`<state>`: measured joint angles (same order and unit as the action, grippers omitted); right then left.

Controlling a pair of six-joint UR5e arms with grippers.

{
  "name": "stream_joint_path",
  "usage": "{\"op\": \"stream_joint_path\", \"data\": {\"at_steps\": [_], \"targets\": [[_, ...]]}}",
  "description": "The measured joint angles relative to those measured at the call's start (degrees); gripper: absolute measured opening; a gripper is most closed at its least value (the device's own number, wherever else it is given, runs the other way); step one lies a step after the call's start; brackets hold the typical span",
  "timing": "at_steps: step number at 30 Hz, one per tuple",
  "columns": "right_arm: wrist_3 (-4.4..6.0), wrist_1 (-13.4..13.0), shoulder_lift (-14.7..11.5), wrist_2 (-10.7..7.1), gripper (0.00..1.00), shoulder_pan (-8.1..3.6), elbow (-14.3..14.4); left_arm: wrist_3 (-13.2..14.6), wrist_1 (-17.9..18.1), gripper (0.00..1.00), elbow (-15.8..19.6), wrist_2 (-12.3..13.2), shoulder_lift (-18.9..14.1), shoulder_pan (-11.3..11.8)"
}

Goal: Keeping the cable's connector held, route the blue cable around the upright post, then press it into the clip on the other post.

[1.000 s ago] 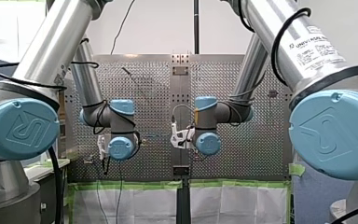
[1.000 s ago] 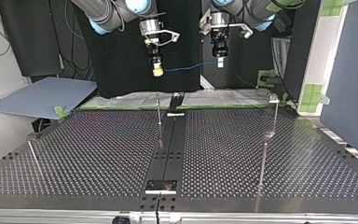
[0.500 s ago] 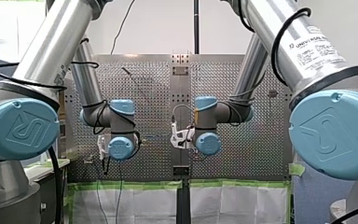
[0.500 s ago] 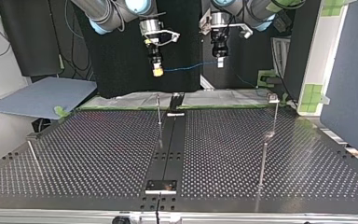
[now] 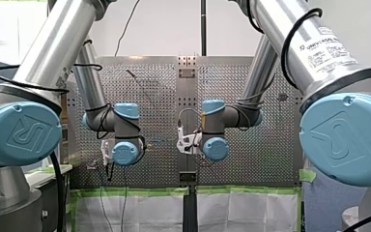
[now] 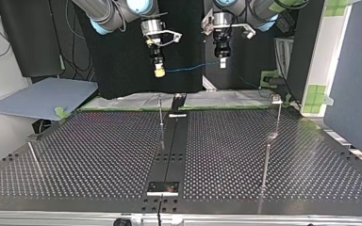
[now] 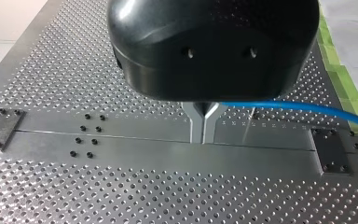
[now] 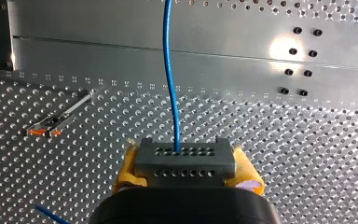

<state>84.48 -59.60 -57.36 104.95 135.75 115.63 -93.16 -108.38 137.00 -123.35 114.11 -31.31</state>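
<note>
Between the yellow pads of the right gripper (image 8: 186, 171), clamped tight, sits the grey connector (image 8: 185, 157). In the top view, the blue cable (image 6: 186, 68) runs toward three o'clock to the left gripper (image 7: 203, 128), whose metal fingers (image 7: 196, 123) pinch it. Both hang above the perforated table (image 6: 99, 150). An upright post (image 6: 160, 110) stands at six o'clock of the right gripper, and a clip-topped post (image 6: 278, 113) at four o'clock of the left.

Light from above falls evenly on the perforated desk (image 7: 51, 196), pale and shiny in both wrist views. A hard white glare spot sits on the desk's smooth centre strip (image 8: 98, 60), beside some screw holes (image 8: 293, 51). In the top view the desk looks darker and mirrors its posts (image 6: 266, 162). Close to the lens, the black housing of my left hand (image 7: 204, 137) is soft, with a glossy highlight.
</note>
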Motion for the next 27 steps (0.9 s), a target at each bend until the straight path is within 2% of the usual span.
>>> {"op": "stream_joint_path", "data": {"at_steps": [27], "targets": [[0.00,0.0,-0.1,0.09,0.00,0.00,-0.1,0.1,0.0,0.00,0.0,-0.1,-0.6,0.0]]}}
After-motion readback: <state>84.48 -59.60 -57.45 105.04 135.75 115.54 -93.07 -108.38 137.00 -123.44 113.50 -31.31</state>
